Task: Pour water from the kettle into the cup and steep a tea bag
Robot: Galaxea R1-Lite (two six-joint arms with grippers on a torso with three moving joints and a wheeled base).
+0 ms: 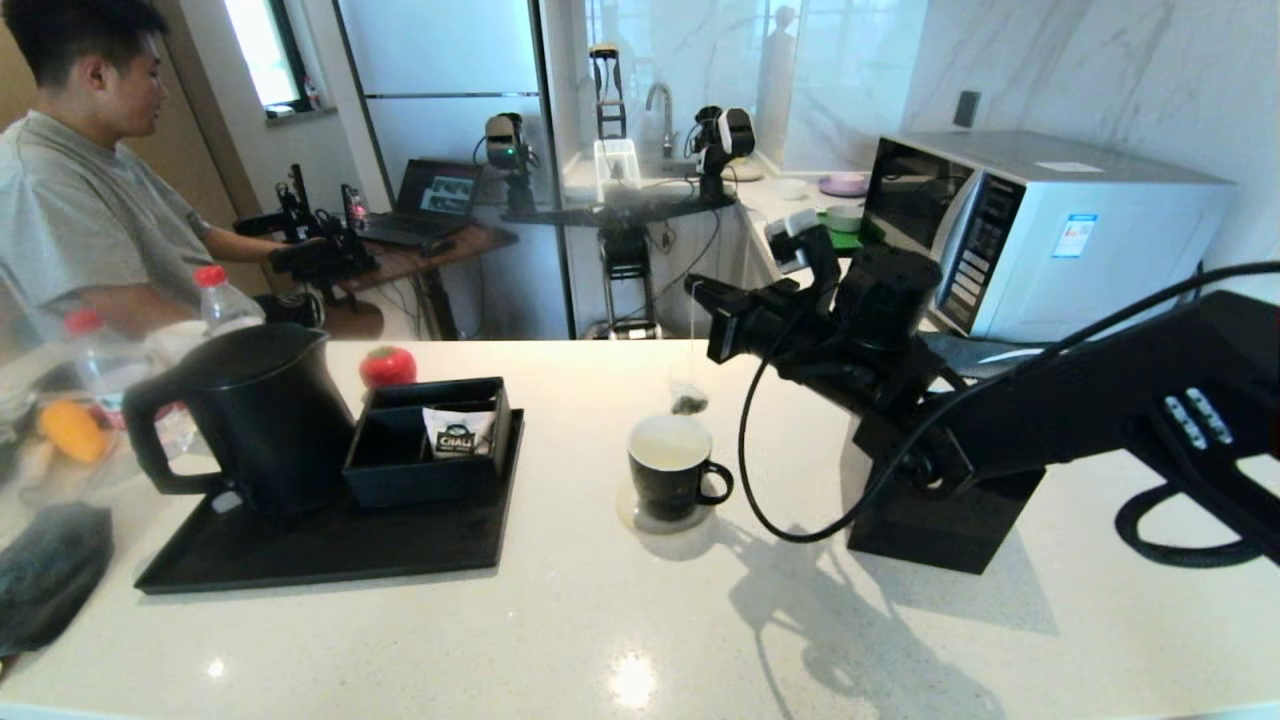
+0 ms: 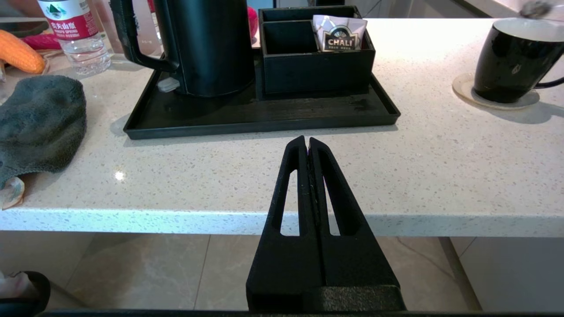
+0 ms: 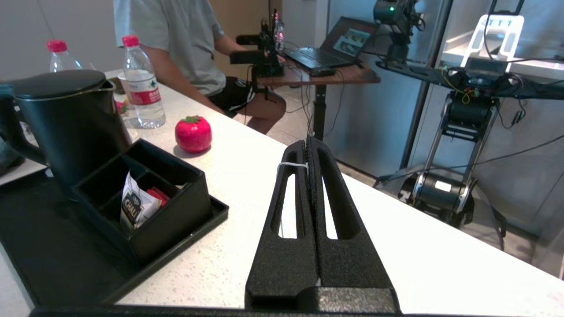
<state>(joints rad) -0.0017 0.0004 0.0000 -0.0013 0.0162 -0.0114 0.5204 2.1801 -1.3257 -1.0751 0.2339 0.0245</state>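
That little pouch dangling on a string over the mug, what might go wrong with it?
The right gripper pinches only the thin white string, so the small mesh tea bag may swing and land outside the small black white-lined mug. The string could also slip out. The mug sits on a small coaster, so a nudge might shift it.

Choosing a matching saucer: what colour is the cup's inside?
White inside, black outside; the cup shows it best in the head view.
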